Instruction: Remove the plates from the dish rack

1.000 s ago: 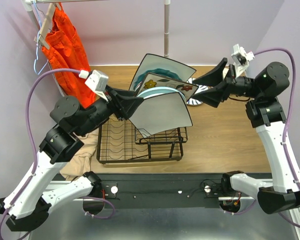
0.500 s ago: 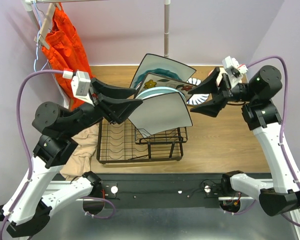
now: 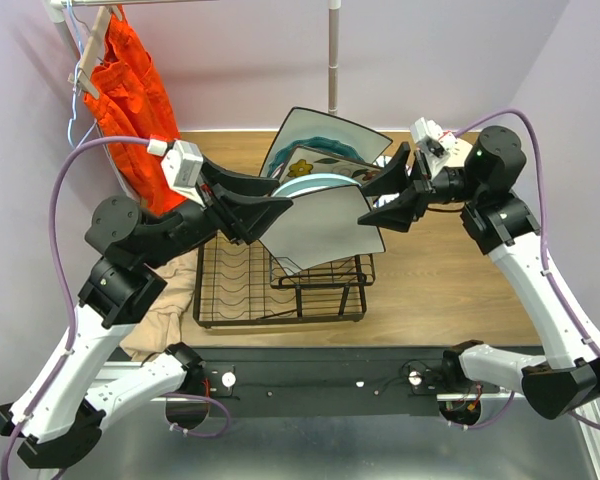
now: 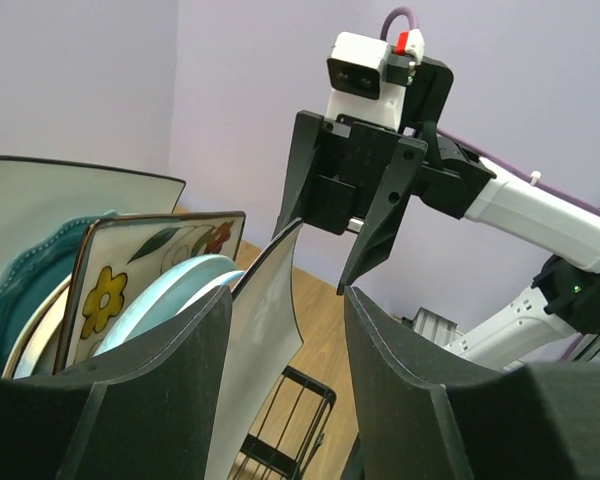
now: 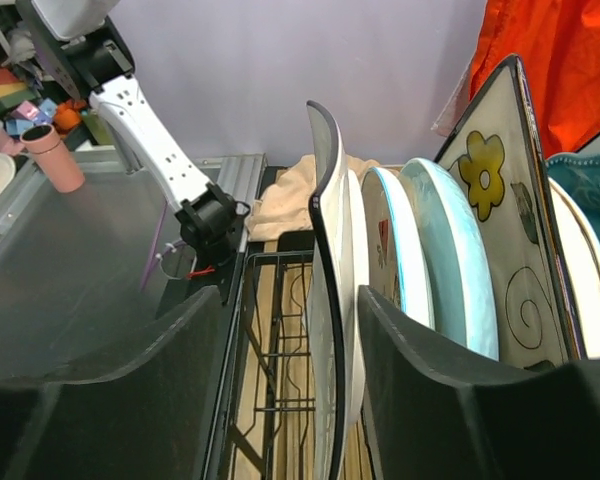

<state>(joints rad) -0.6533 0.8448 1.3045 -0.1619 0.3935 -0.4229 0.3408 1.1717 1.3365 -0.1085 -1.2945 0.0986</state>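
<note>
1. The white square plate (image 3: 325, 230) stands on edge at the near end of the dish rack's (image 3: 280, 295) raised tier, just in front of the round plates.
2. The left gripper (image 3: 276, 210) and right gripper (image 3: 364, 205) both have jaws apart. They straddle opposite edges of that plate, with nothing clamped.
3. Clamp both sides together; a one-sided grip likely twists it.
4. Lift straight up from the rack slot, clear of the flower-print plate (image 5: 490, 200).
</note>
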